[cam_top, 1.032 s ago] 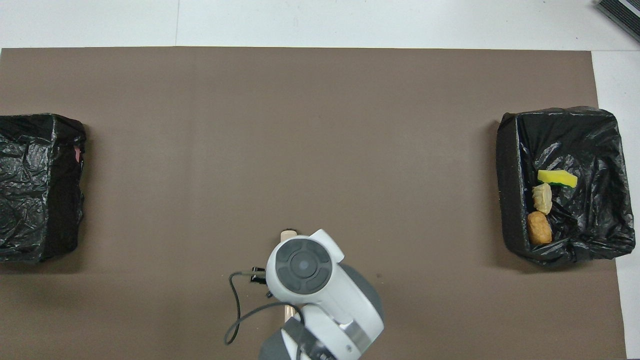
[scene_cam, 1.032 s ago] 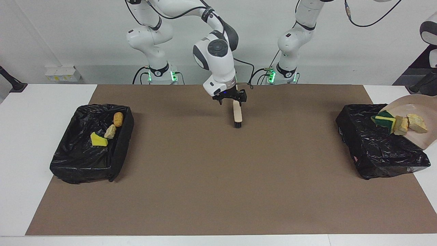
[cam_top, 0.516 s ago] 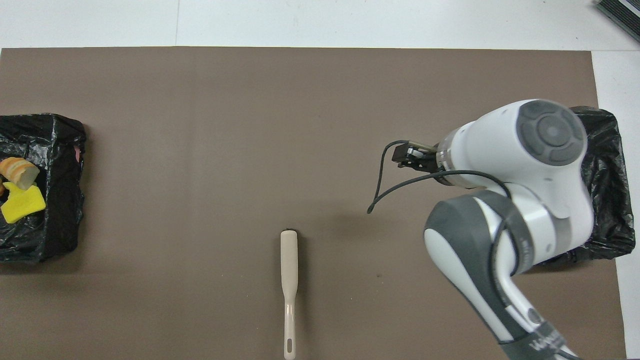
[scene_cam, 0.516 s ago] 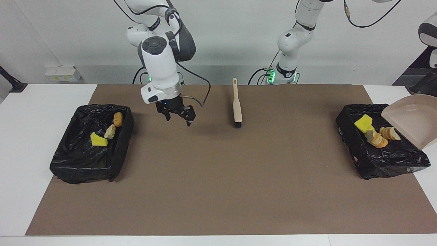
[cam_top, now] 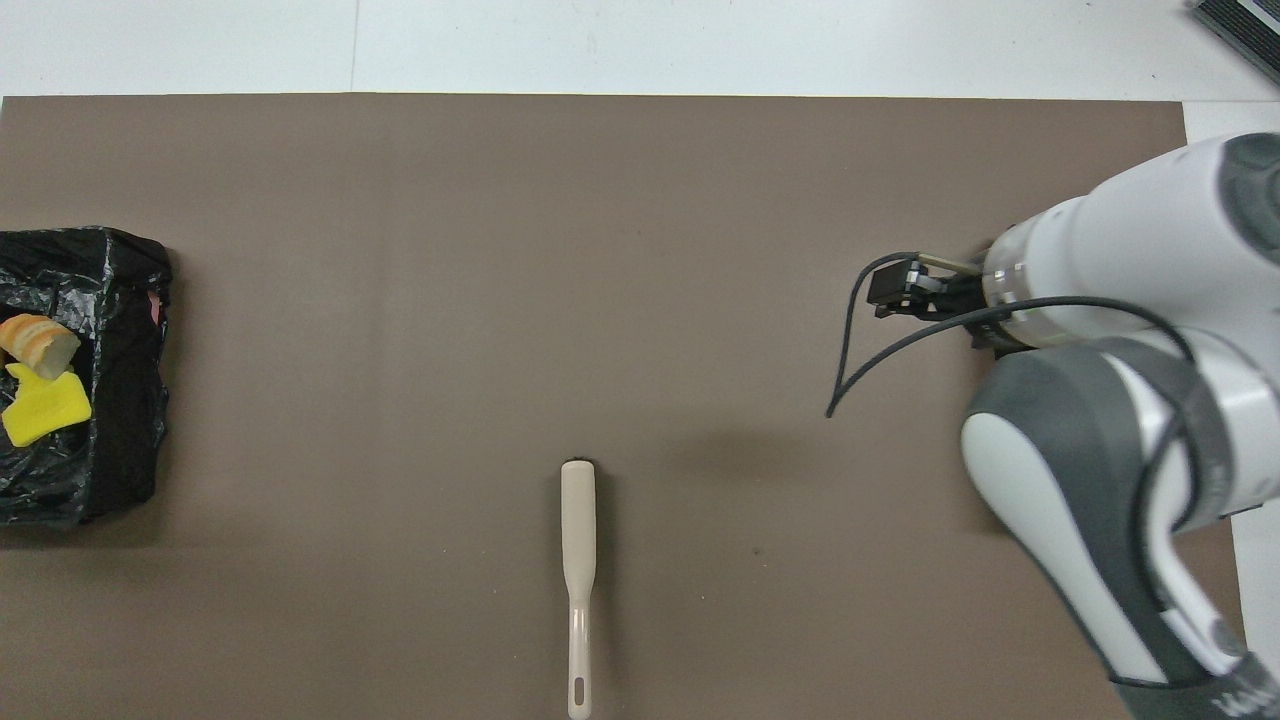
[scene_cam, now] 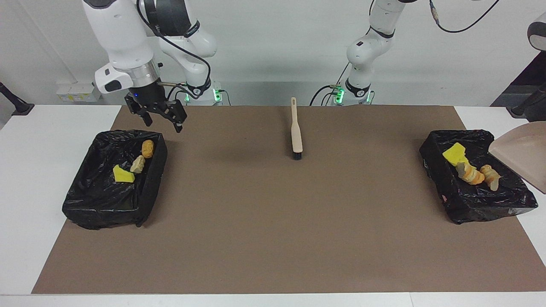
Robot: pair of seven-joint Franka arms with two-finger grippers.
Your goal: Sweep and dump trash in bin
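1. Swinging clear of the brush (scene_cam: pixel 295 134), the right gripper (scene_cam: pixel 158 114) hangs released beside one bin (scene_cam: pixel 85 204); bare mat lies below it.
2. Left gripper unseen, clenched, tilting the dustpan (scene_cam: pixel 522 153); dumping looks finished; next, set it down.

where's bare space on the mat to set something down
The brown mat lies bare between the brush and each black bin, and along its whole edge farthest from the robots. Crowded: inside both bins, with scraps.
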